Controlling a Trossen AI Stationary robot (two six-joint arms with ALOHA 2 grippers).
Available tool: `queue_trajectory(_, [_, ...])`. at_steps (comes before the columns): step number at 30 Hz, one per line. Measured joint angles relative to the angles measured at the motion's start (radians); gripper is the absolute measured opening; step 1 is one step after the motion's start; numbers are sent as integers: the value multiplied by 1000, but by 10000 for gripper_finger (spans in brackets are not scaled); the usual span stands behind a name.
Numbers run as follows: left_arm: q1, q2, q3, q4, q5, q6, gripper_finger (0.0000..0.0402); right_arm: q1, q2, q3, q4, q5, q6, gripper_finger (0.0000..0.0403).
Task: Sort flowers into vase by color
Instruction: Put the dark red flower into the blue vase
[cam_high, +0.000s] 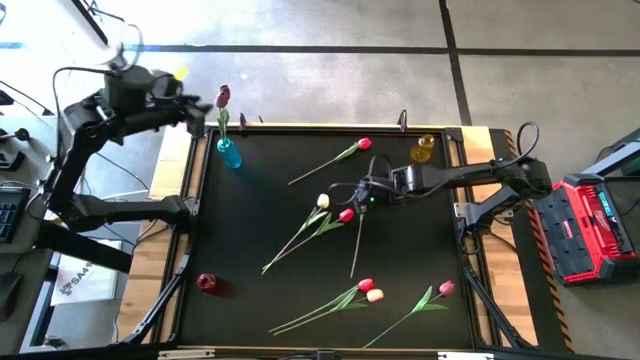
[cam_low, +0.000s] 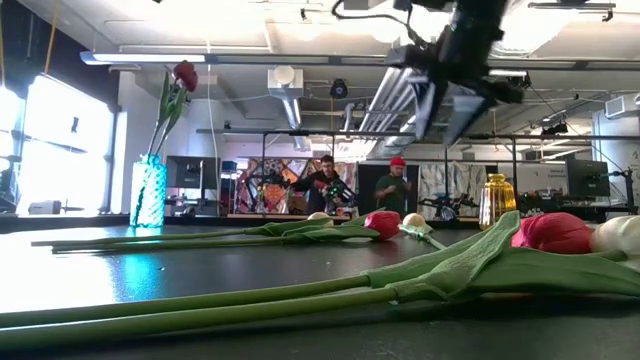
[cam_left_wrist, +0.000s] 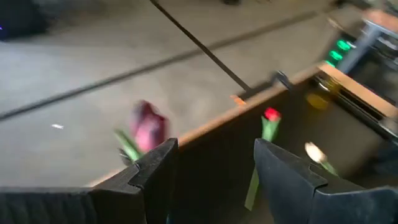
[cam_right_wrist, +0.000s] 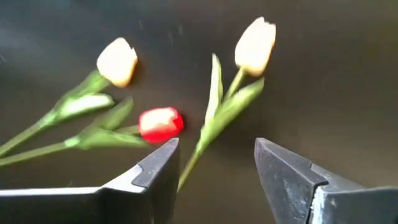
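My right gripper (cam_high: 362, 193), fingers spread, hovers near the yellow vase side of the mat's middle, above a white tulip (cam_right_wrist: 254, 45), probably light and floppy, so I would pinch its thin stem.

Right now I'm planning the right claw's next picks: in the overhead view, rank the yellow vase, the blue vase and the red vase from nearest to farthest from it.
1. Yellow vase, far edge, just beyond the right claw.
2. Blue vase, far left corner, holding a dark pink flower.
3. Red vase, near left corner.
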Motion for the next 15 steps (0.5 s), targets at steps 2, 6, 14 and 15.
queue_trajectory(2, [-50, 7, -21, 2, 12, -26, 198, 16, 0, -36, -1, -30, 44, 197])
queue_trajectory(6, [-152, 21, -62, 4, -7, -66, 197, 64, 0, -89, -3, -93, 110, 197])
queue_trajectory(14, [-355, 58, -161, 77, -33, -122, 197, 190, 0, -132, 28, -214, 148, 197])
queue_trajectory(15, [-380, 65, -173, 94, -37, -122, 197, 205, 0, -132, 33, -221, 148, 197])
